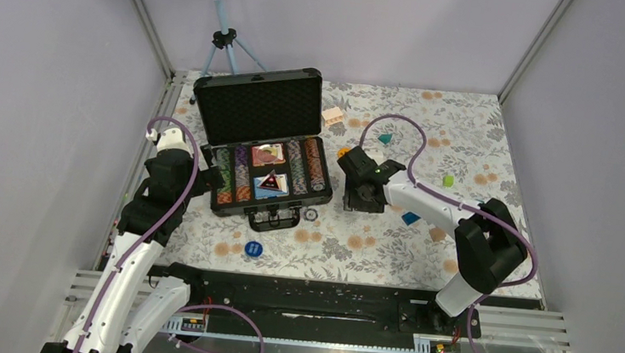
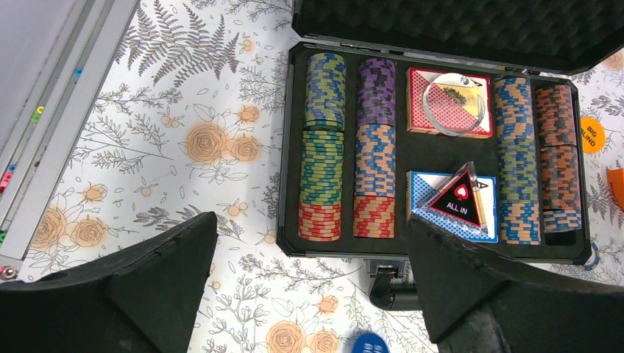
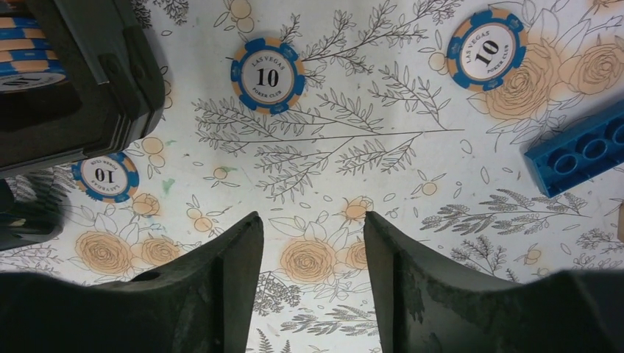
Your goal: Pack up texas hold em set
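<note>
Below me, the flower-printed tabletop (image 1: 371, 250) carries the open black chip case (image 1: 257, 106), three loose 10 chips (image 3: 268, 76) beside it, a blue brick (image 3: 578, 156), a blue disc (image 1: 254, 248), and teal (image 1: 386, 138), green (image 1: 448, 181) and wooden blocks (image 1: 332, 115) farther back.

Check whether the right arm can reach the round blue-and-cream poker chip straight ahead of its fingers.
Probably yes: the right gripper stands open and empty, only bare floral tablecloth before that chip.

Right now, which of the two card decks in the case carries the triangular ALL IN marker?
The blue-backed deck, in the slot farther from the lid, carries the ALL IN marker; the red-backed deck holds a clear round disc instead.
</note>
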`<state>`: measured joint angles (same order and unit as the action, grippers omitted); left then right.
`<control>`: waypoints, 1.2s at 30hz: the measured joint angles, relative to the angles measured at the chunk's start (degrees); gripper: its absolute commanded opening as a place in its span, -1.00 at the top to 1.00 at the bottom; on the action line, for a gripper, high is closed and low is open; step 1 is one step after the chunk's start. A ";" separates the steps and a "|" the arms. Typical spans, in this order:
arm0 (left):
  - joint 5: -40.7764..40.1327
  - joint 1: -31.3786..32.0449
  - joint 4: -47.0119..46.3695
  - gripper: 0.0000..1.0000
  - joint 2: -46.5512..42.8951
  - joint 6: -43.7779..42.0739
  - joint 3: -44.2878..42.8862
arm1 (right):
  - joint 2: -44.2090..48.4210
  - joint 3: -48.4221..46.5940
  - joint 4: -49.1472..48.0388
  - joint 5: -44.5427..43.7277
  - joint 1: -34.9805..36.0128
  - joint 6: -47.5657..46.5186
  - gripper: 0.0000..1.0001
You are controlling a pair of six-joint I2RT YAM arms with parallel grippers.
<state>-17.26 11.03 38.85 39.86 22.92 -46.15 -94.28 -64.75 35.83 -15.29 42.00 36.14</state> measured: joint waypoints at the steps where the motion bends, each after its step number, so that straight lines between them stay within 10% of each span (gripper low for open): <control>1: 0.00 0.00 0.00 -0.98 0.00 -0.02 -0.02 | 0.00 0.00 0.02 0.00 0.22 0.04 -0.28; 36: -0.02 0.02 0.00 -0.98 0.00 0.00 -0.02 | -5.75 -8.31 2.19 -1.77 15.13 5.68 -0.71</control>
<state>-17.28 11.05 38.85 39.86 22.92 -46.17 -100.03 -73.06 38.02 -17.06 57.12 41.82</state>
